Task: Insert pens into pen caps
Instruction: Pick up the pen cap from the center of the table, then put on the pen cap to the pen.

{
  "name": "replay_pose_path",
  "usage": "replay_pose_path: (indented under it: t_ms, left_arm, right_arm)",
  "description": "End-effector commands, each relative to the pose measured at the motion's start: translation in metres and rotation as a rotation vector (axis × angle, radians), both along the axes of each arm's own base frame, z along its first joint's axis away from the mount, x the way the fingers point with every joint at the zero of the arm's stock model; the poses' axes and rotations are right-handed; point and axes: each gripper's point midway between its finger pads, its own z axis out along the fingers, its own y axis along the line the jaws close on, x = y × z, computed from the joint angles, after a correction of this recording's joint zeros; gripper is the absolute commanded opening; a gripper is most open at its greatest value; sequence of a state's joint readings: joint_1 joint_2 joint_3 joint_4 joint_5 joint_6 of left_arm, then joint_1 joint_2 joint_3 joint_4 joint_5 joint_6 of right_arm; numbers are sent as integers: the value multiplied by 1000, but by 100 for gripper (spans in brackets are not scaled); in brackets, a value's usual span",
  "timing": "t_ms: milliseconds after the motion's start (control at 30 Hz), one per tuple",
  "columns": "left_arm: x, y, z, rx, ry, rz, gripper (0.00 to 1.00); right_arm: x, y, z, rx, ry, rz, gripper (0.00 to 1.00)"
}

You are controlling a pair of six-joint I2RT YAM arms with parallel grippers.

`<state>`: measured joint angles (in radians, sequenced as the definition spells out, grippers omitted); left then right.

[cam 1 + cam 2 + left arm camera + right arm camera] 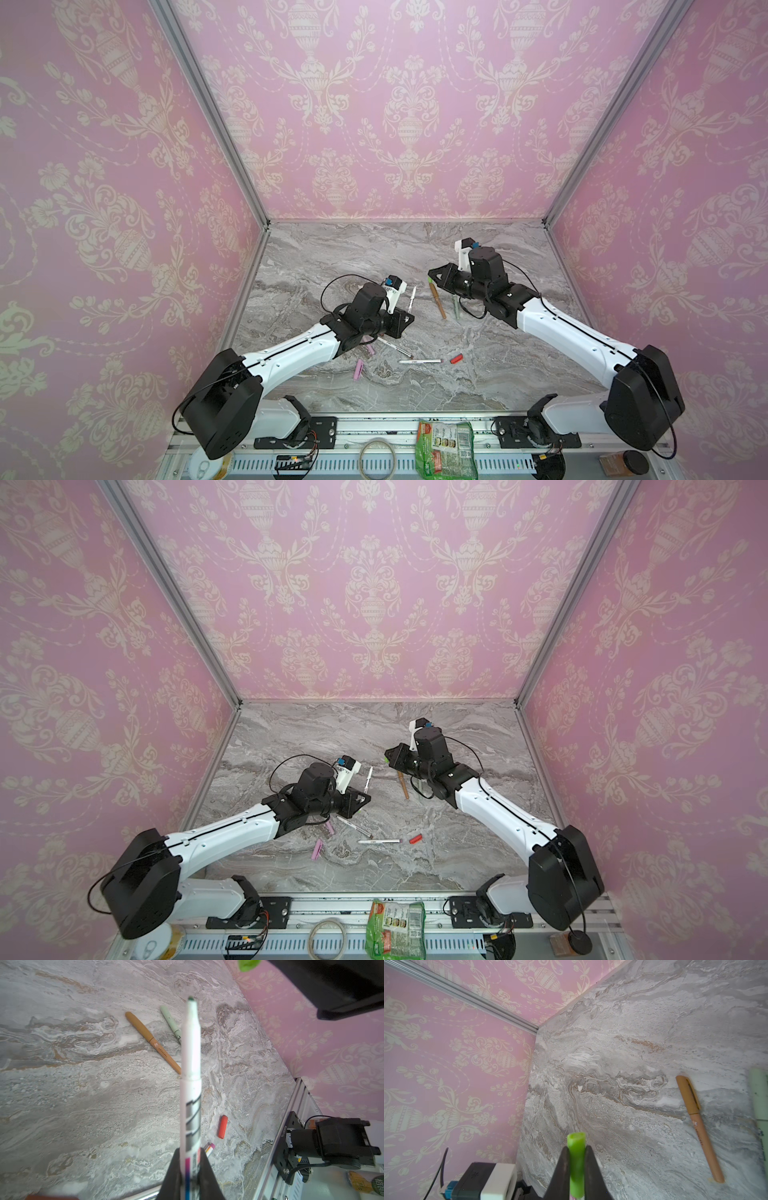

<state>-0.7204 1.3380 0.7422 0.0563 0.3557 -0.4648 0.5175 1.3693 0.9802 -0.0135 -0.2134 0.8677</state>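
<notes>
the left hand (190, 1155) pinches the light, stiff, likely slick white pen (412, 299) near its tail; at its one o'clock in a top view the right hand (576, 1150) pinches the green cap (576, 1140).

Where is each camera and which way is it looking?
Top views: high at the front, looking down at the grey table; left arm, right arm show.
Left wrist: on the left arm, looking along the left claw and its white pen, over the table.
Right wrist: on the right arm, looking past the right claw gripping a green cap.
Shared: all show the tan pen.
</notes>
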Motion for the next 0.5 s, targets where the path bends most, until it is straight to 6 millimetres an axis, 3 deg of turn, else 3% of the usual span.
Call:
replay_pose_path:
  t_ms: [0, 467]
  left_arm:
    - [-4, -17, 17, -54, -13, -52, 0]
    - [-2, -24, 12, -33, -5, -67, 0]
  right_arm:
    - [-2, 12, -4, 55, 27, 45, 0]
    - [-6, 18, -6, 80, 41, 81, 0]
